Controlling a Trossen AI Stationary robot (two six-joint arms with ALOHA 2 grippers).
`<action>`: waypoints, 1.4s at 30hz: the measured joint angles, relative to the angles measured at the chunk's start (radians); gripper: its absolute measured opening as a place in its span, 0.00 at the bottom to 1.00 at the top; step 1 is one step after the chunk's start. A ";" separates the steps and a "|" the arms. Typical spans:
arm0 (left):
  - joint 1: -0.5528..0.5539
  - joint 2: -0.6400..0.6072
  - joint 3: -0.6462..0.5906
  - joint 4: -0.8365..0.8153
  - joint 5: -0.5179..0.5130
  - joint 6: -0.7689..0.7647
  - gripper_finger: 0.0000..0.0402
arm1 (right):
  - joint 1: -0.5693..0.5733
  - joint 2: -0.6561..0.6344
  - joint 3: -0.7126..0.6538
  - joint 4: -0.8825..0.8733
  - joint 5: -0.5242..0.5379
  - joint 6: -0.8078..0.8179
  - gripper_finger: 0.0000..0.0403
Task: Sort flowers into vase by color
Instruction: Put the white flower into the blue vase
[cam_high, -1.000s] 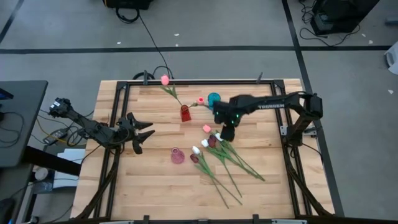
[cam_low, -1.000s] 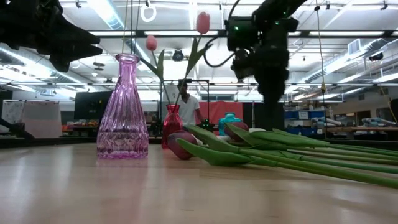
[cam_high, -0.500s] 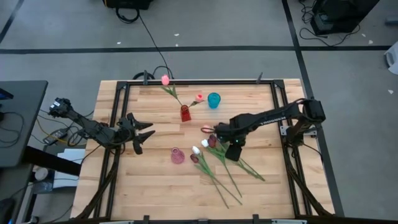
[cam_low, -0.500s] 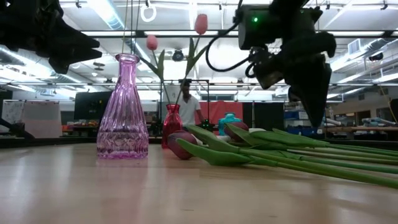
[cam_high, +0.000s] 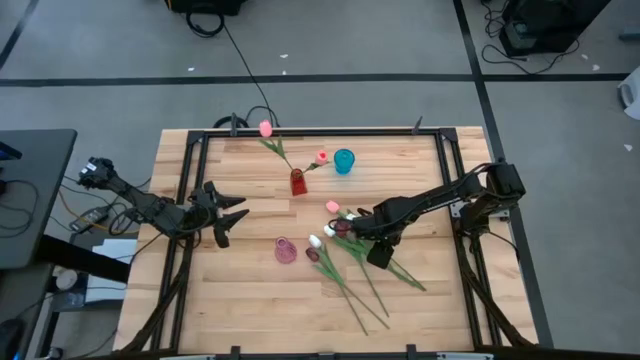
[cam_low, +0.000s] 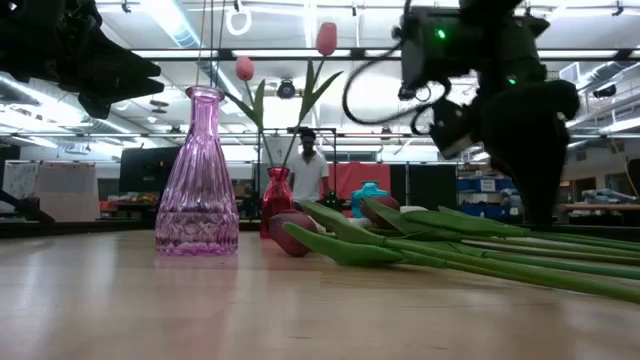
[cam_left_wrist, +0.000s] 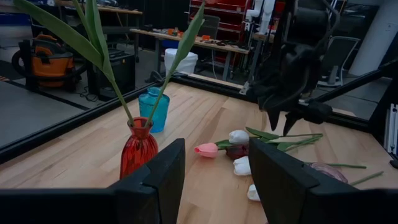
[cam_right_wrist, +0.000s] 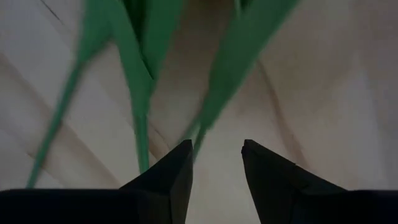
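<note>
Tulip stems lie directly under the parted right pincer.

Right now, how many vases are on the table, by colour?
Red vase: 1
Teal vase: 1
Pink glass vase: 1
Total: 3
</note>
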 joint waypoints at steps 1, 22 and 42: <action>0.000 0.000 0.000 0.000 0.000 0.000 0.45 | 0.000 0.000 -0.009 0.002 -0.011 0.010 0.38; -0.001 0.000 0.000 -0.003 0.060 -0.034 0.45 | -0.004 0.000 -0.056 0.155 0.071 0.015 0.12; -0.001 0.000 0.000 0.003 0.094 -0.168 0.45 | -0.411 -0.088 -0.056 0.310 0.084 -0.522 0.04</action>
